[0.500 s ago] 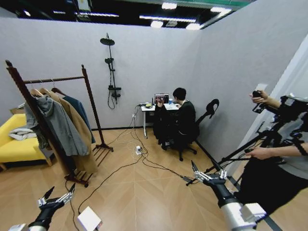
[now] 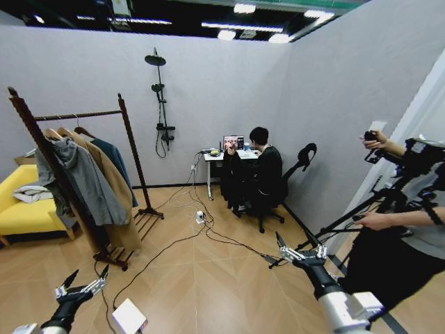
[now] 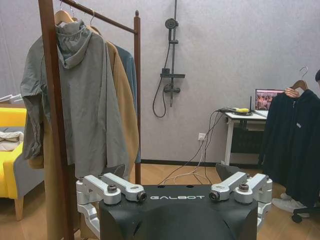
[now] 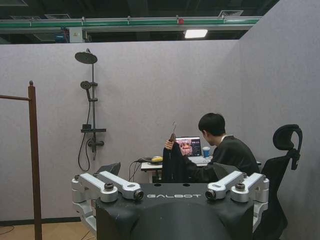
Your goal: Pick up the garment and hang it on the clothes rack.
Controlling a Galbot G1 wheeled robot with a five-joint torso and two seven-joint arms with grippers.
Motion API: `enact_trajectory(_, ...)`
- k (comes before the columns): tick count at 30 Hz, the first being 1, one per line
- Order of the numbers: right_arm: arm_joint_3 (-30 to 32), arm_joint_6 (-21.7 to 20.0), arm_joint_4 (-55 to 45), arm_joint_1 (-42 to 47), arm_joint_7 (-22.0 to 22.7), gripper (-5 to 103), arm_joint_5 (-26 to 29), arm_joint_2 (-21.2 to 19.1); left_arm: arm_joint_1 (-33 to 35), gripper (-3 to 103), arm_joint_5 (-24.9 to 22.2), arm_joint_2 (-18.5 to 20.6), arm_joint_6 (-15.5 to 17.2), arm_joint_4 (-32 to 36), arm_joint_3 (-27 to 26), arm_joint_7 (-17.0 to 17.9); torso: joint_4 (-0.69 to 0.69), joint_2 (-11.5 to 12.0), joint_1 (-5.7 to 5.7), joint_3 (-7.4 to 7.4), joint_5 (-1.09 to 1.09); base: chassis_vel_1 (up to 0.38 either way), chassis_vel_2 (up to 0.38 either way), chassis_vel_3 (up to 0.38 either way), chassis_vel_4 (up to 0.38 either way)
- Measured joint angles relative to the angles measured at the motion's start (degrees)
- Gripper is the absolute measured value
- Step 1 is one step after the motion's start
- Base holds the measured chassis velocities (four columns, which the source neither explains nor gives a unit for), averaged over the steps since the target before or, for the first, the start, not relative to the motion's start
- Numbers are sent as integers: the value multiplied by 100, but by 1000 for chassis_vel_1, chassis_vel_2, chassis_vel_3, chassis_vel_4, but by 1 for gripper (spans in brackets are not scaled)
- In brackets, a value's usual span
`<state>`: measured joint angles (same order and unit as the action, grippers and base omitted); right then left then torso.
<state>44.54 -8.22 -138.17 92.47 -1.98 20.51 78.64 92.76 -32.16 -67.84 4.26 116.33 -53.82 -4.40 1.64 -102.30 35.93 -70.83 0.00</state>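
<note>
The garment (image 2: 233, 177) is a long black coat on a hanger, held up by a seated person's hand at the desk against the far wall; it also appears as the black coat (image 3: 292, 145) and the dark garment (image 4: 172, 167). The clothes rack (image 2: 132, 153) stands at the left with a grey hooded jacket, a tan coat and a teal jacket on its rail. One rack post (image 3: 52, 125) is close to the left wrist camera. My left gripper (image 2: 87, 276) is open low at the left. My right gripper (image 2: 300, 245) is open low at the right. Both are far from the garment and hold nothing.
A yellow sofa (image 2: 28, 209) sits behind the rack. Cables (image 2: 201, 236) trail over the wooden floor towards the desk (image 2: 215, 156). An office chair (image 2: 302, 156) stands beside the seated person. A tripod (image 2: 361, 216) and a person with a camera fill the right edge.
</note>
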Motion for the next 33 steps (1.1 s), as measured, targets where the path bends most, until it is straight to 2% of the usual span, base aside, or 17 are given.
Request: enact_trajectory(33, 46, -103, -288, 121, 70, 100, 89, -4, 0, 100, 0, 0, 0, 0, 0, 0, 0, 0, 0, 0, 0, 0, 0, 0, 0)
